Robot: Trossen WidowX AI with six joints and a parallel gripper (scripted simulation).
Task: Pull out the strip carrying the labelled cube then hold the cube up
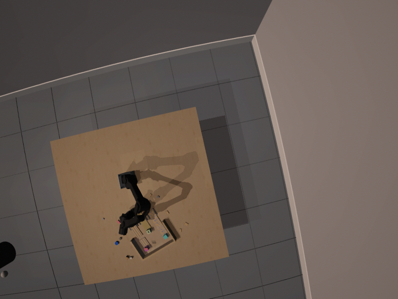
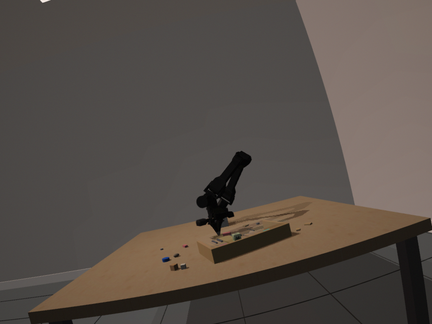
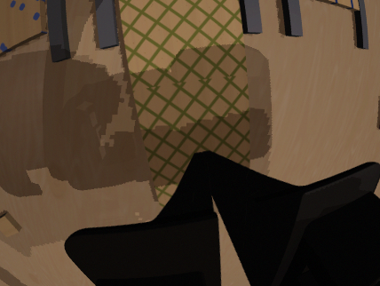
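Observation:
The strip with green crosshatching lies flat between dark guide rails. The pale green labelled cube is at its end nearer the tray's outer wall and shows a dark letter. My gripper is shut, its tips together over the other end of the strip, at or just above its surface. Nothing shows between the fingers. A blue-dotted strip and a blue-striped strip lie on either side. The fingertips are hidden in the top view.
The walled wooden tray surrounds the strips on its outer sides. A teal cube and a pink cube are inside it. A blue disc, a brown cube and several small blocks lie outside.

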